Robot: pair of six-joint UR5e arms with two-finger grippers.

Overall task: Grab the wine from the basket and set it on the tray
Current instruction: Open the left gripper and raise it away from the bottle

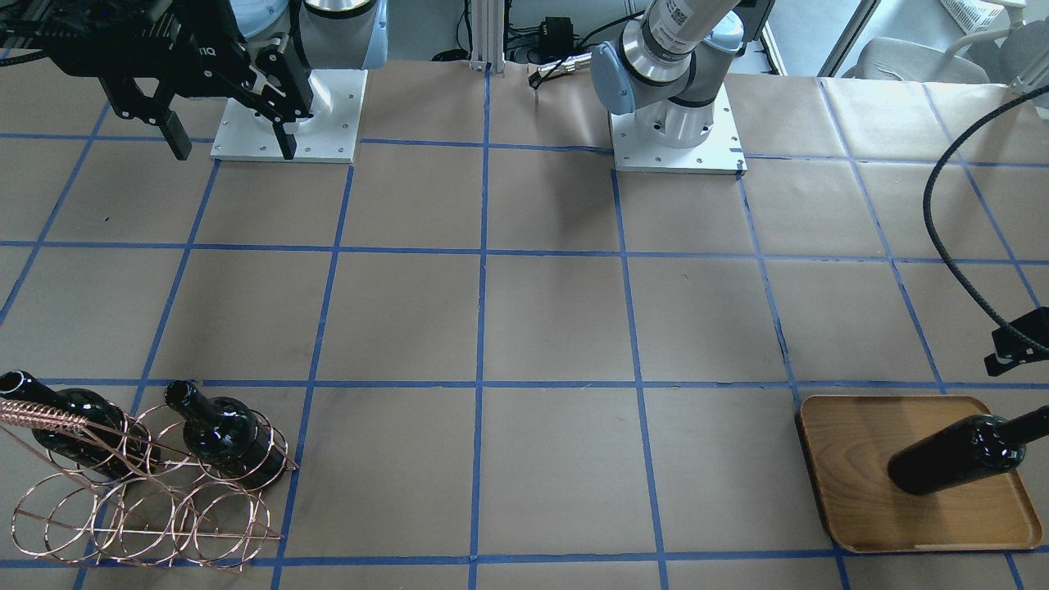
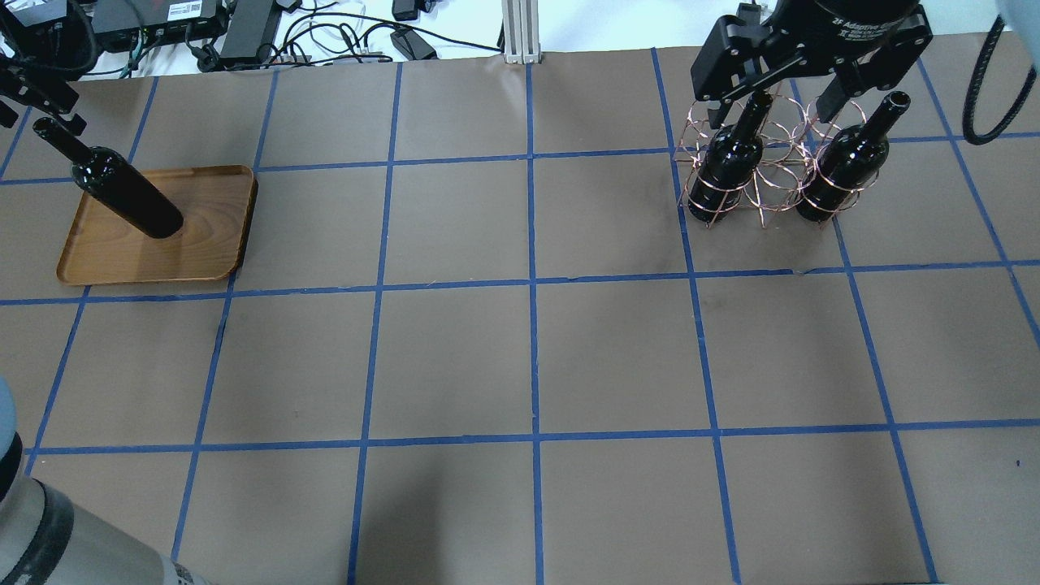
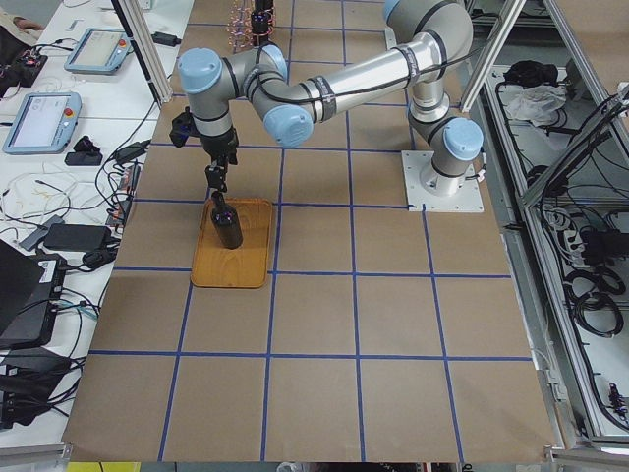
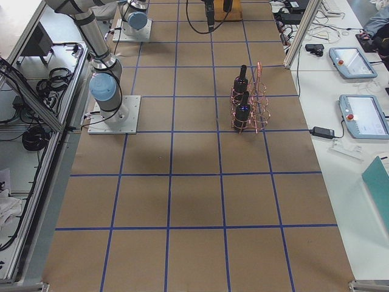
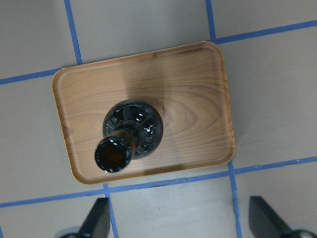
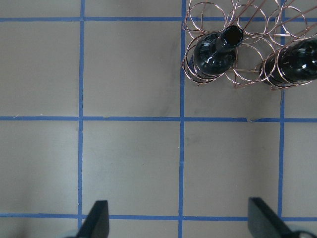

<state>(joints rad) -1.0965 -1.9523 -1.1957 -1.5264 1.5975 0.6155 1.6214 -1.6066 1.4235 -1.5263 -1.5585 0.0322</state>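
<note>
The glossy black glass wine bottle (image 2: 130, 195) stands upright on the flat light-brown wooden tray (image 2: 207, 248), a little off its centre. Above the tray hangs the left gripper (image 5: 183, 223), fingers spread wide and clear of the bottle's open mouth. Well apart from the tray, at the other end of the blue-taped brown table (image 2: 528, 357), the copper wire basket (image 1: 45, 416) holds a second black bottle (image 2: 727, 166) and a third (image 2: 841, 175). The right gripper (image 2: 768, 93) hangs off to one side of them, fingers likewise spread and empty.
</note>
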